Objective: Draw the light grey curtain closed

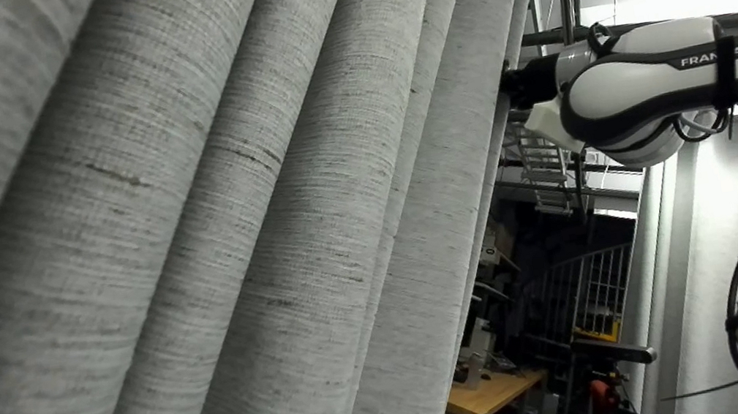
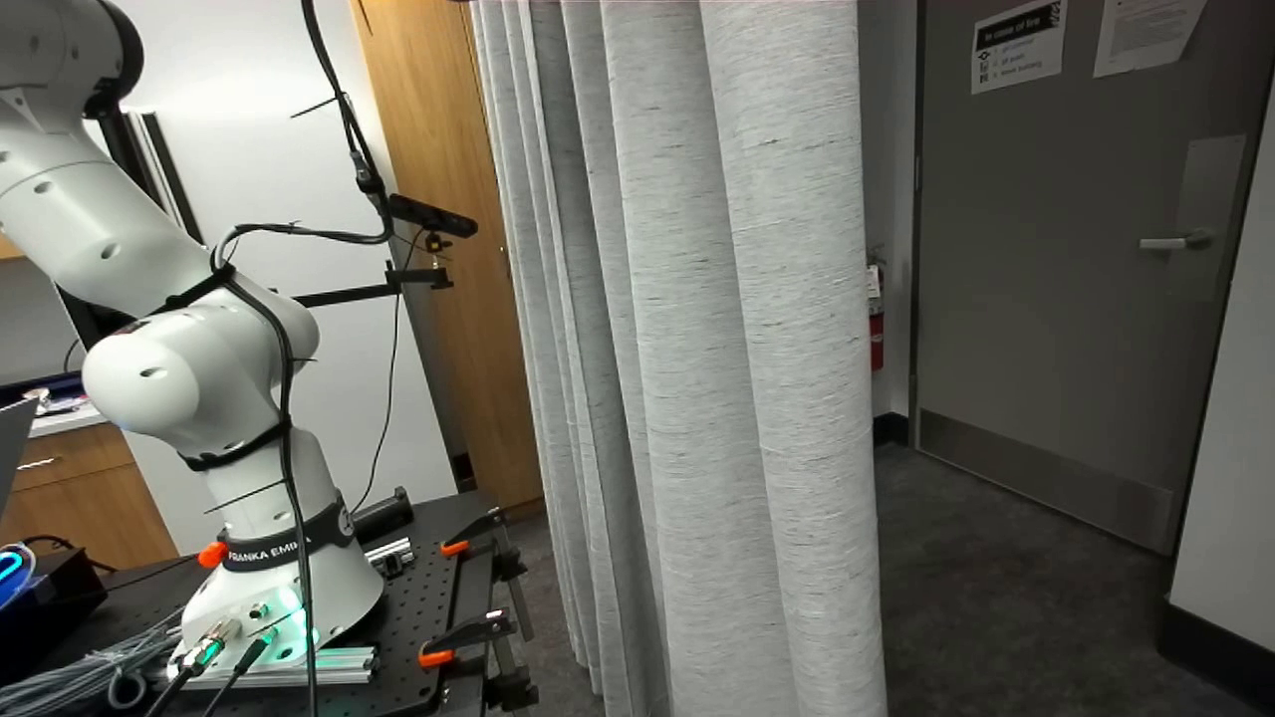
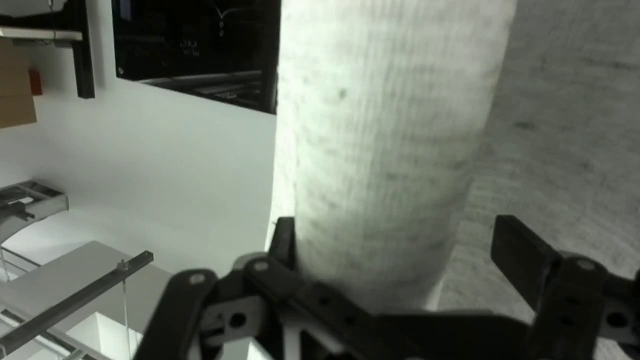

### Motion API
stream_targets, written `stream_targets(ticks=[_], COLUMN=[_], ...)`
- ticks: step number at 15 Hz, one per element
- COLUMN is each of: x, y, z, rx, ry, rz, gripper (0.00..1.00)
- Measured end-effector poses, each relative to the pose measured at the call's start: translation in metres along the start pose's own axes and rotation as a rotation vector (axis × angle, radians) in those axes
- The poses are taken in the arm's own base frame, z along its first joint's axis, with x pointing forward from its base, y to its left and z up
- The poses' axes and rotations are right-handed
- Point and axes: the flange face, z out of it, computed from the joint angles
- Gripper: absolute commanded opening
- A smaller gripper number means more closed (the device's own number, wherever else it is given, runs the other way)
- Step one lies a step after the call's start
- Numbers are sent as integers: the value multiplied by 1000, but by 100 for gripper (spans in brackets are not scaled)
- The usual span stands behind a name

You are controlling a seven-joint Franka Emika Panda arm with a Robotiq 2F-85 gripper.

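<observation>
The gripper [image 3: 392, 233] is straddling an edge fold of the curtain [image 3: 385, 150].
The curtain is hanging in deep pleats, between arm [image 2: 199, 368] and door [image 2: 1046, 299] in an exterior view. The fingers [image 3: 524, 255] are standing wide apart, the fold bulging between them; I am not managing to tell whether either is touching cloth. The curtain is looking soft and limp, probably yielding to a light pinch, but its spread is likely adding drag under a pull. The slubby weave is seeming more grippy than slippery, and hardly fragile. This edge fold is looking best to take, its doubled cloth offering more bite.
</observation>
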Motion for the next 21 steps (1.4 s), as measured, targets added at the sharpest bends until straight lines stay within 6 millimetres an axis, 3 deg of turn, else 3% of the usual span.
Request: stream_targets(ticks=[2, 4, 11, 17, 19, 21], x=[20, 32, 34, 30, 30, 31], y=[2, 6, 17, 37, 58, 93], z=[-6, -7, 4, 16, 17, 11], rx=[-7, -17, -73, -169, -235, -332], ry=[48, 71, 83, 62, 58, 57], rz=[-3, -5, -37, -80, -67, -40], gripper=[68, 53, 1, 0, 0, 0])
